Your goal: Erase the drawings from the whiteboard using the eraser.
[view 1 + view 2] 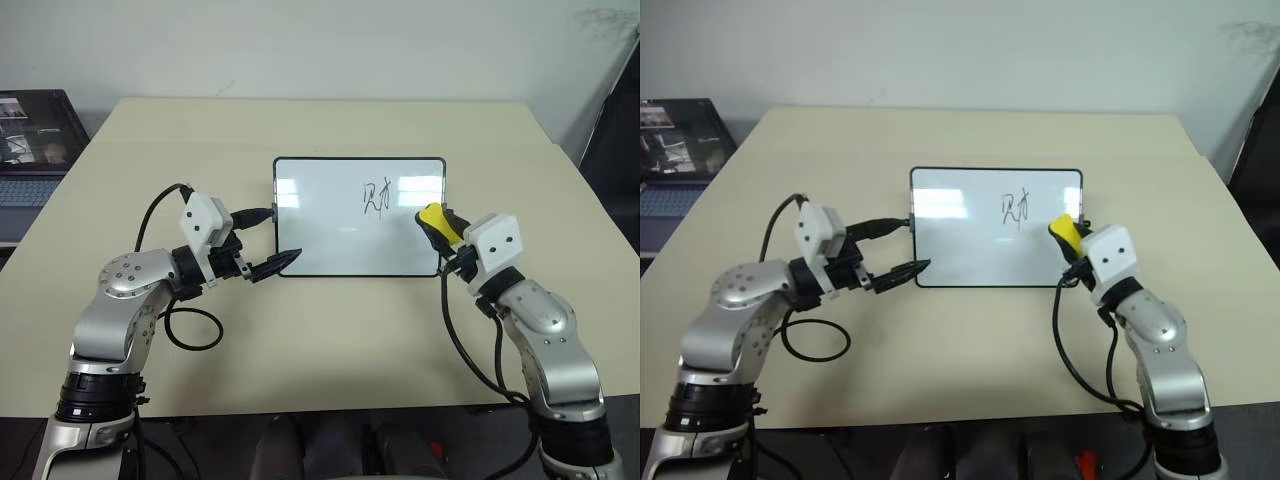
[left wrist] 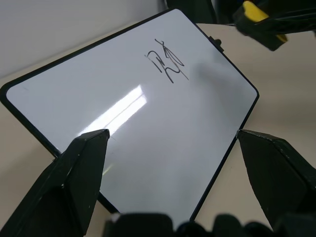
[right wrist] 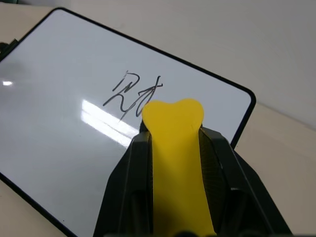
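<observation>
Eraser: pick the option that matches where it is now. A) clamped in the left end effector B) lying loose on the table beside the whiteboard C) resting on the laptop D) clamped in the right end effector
D: the yellow eraser sits clamped between the black fingers of the right end effector, over the whiteboard near the drawings.

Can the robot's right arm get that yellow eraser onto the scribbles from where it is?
Probably yes. The right gripper is shut on the eraser, which hangs over the whiteboard just beside the drawings, with only bare board between them.
</observation>
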`<state>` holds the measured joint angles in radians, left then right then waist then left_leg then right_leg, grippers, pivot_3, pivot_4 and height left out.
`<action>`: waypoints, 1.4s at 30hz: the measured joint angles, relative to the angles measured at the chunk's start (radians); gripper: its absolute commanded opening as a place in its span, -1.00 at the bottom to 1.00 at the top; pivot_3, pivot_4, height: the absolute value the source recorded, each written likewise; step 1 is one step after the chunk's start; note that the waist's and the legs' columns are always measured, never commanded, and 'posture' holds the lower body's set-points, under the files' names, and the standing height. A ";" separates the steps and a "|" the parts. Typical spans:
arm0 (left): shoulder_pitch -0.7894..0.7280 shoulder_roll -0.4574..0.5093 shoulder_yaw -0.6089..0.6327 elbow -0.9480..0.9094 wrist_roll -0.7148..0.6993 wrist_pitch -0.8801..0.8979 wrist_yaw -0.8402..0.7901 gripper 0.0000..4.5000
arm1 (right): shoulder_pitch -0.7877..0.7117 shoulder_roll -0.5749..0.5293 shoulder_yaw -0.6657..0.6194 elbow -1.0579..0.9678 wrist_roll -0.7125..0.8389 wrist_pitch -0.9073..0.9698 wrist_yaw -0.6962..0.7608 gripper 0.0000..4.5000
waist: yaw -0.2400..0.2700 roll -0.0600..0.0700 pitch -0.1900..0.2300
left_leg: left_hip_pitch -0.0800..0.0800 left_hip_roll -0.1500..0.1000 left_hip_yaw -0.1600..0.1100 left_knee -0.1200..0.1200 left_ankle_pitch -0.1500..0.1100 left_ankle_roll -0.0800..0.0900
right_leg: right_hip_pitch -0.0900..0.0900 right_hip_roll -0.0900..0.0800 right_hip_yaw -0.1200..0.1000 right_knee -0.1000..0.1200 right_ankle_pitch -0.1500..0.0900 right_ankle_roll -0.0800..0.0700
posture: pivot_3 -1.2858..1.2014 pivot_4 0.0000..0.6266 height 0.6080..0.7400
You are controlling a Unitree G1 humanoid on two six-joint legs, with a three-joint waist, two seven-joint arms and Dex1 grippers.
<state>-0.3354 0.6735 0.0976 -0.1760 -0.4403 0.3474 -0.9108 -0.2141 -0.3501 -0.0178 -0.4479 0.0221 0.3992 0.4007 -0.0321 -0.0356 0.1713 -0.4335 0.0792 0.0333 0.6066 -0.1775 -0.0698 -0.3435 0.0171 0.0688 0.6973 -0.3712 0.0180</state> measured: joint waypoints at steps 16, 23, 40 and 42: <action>-0.032 0.002 -0.015 -0.001 0.005 -0.005 -0.002 1.00 | -0.442 0.022 0.081 0.457 -0.051 -0.048 -0.030 -0.56 | 0.000 0.000 0.000 | 0.000 0.000 0.000 0.001 0.000 0.000 | 0.000 0.000 0.001 0.000 0.000 0.000 | 0.03 -0.52 1.00; -0.032 0.009 -0.016 -0.001 0.007 -0.003 -0.016 1.00 | -0.488 0.065 0.097 0.596 -0.081 -0.110 -0.060 -0.56 | -0.002 0.000 0.000 | 0.000 0.001 0.000 0.001 0.000 0.000 | 0.000 0.000 0.001 0.000 0.000 0.000 | 0.03 -0.52 1.00; -0.010 0.030 0.002 -0.022 -0.008 0.037 -0.015 1.00 | -0.464 0.143 0.207 0.707 -0.141 -0.253 -0.068 -0.56 | -0.029 0.000 -0.001 | 0.010 0.002 -0.001 0.001 0.000 0.000 | 0.008 -0.001 0.001 0.003 0.000 0.000 | 0.03 -0.52 1.00; -0.010 0.030 0.006 -0.022 -0.008 0.038 -0.015 1.00 | -0.456 0.150 0.217 0.725 -0.154 -0.278 -0.068 -0.56 | -0.029 -0.001 -0.001 | 0.014 0.002 -0.001 0.001 0.000 0.000 | 0.011 -0.001 0.002 0.003 0.000 0.000 | 0.03 -0.52 1.00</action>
<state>-0.3458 0.7034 0.1041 -0.1976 -0.4487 0.3859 -0.9260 -0.6701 -0.1999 0.1990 0.2772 -0.1321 0.1217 0.3323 -0.0609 -0.0369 0.1701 -0.4197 0.0807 0.0326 0.6078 -0.1775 -0.0696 -0.3323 0.0164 0.0704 0.7003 -0.3710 0.0180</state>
